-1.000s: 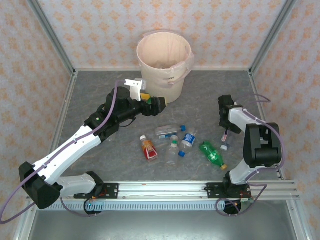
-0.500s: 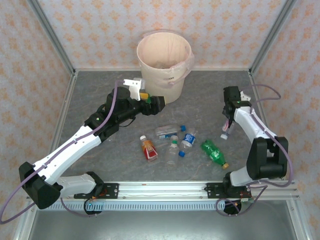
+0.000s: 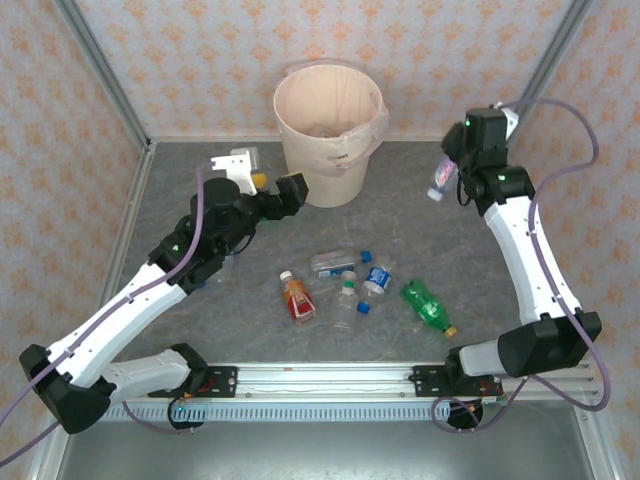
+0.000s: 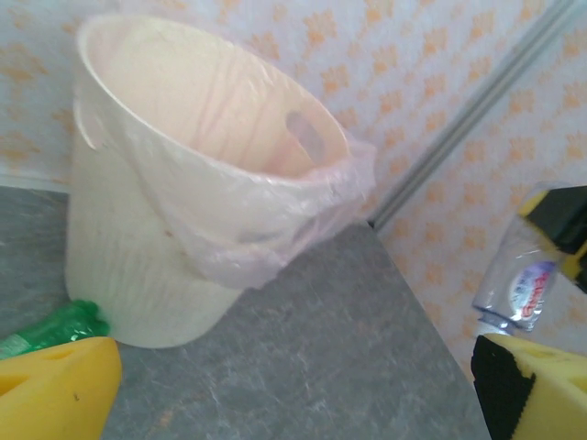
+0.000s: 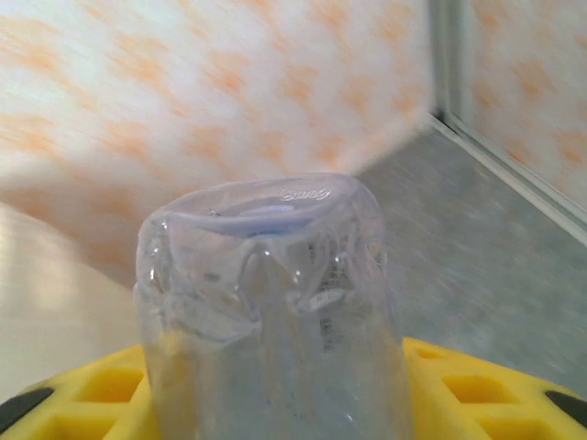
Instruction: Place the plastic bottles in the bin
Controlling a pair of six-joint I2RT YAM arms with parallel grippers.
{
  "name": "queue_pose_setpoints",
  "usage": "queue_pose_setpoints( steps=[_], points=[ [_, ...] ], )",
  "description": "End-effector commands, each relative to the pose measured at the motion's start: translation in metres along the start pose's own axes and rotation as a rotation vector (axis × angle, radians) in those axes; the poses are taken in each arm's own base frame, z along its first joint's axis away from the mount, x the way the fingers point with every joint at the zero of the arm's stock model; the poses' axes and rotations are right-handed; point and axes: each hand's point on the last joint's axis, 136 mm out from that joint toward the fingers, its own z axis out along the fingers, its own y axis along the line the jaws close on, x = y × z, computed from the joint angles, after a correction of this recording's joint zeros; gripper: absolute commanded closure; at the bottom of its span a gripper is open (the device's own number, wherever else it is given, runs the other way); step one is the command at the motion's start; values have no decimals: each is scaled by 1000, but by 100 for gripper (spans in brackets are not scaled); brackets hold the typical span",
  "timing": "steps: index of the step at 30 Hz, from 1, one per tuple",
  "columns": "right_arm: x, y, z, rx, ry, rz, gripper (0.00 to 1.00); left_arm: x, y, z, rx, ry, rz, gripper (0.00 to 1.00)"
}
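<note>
The right gripper is clamped on a clear bottle. Its yellow pads press the bottle's sides, and the ribbed base faces the wrist camera. From above, the bottle hangs with its cap end lowest, off the table, to the right of the bin and apart from it. The left wrist view catches this bottle at its right edge, its label blue and red, against the patterned wall.

The left gripper has its fingers spread wide with nothing between them. It sits just left of the bin's wall, high above the grey table. In its own view the yellow pads sit at the bottom corners, and the cream bin, lined with a thin pinkish bag, rises ahead. A green bottle lies against the bin's base on the left.

The rest lie in a loose cluster in the middle of the table, nearer than the bin:
- a red-orange bottle on the left
- a labelled clear bottle
- a blue-capped bottle
- another clear one in the centre
- a green bottle with a yellow cap on the right
</note>
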Motion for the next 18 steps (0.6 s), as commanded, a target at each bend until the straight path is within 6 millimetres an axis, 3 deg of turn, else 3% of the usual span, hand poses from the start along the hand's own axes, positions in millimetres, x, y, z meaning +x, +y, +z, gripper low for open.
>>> queue_pose_setpoints(
  steps=[1,5,8,14,18],
  points=[
    [-32,50,-12,-137,-83,24,49,-22,19,-17,-98,-119,-47,1],
    [-61,105,-24,-268,-167,39,49,-32,33,-35,-149,-186,-71,1],
    [-71,141,-25,-340,-202,44,49,-35,38,-45,-167,-208,-78,1],
    [-74,210,-11,-441,-229,29,50,-34,43,-55,-177,-201,-84,1],
    [-68,236,6,-455,-229,19,52,-35,46,-64,-184,-208,-88,1]
  ],
)
